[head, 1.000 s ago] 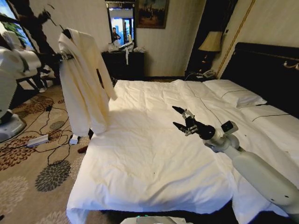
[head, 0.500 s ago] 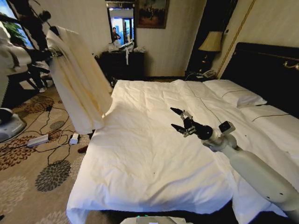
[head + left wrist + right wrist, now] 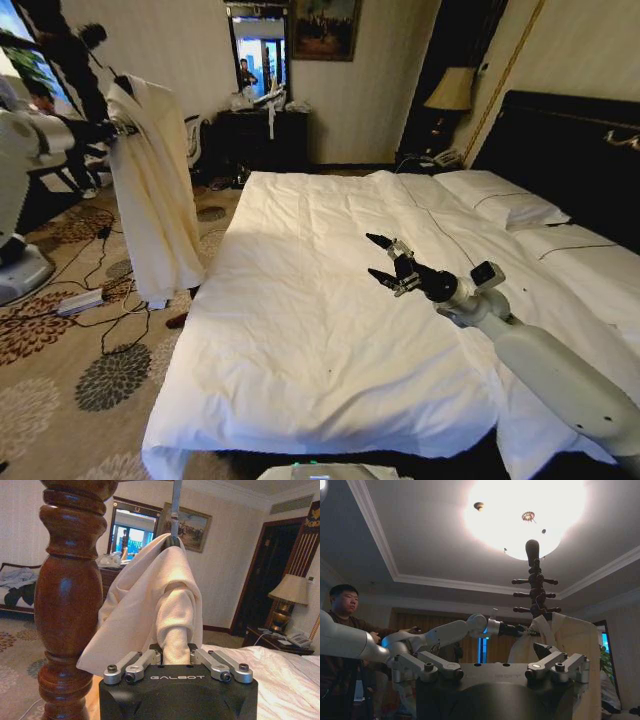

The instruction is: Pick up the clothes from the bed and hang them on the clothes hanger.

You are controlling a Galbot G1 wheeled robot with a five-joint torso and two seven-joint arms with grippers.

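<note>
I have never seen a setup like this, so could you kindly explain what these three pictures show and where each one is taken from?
This is a wheeled robot with two arms. The wide picture comes from a camera on its head, looking down at the bed, whose white duvet is bare. The other two come from cameras on the wrists. The left tool is shut on the clothes, a cream garment draped on the clothes hanger, beside a wooden coat stand off the bed's side. The right tool hovers open above the duvet, holding nothing.
</note>
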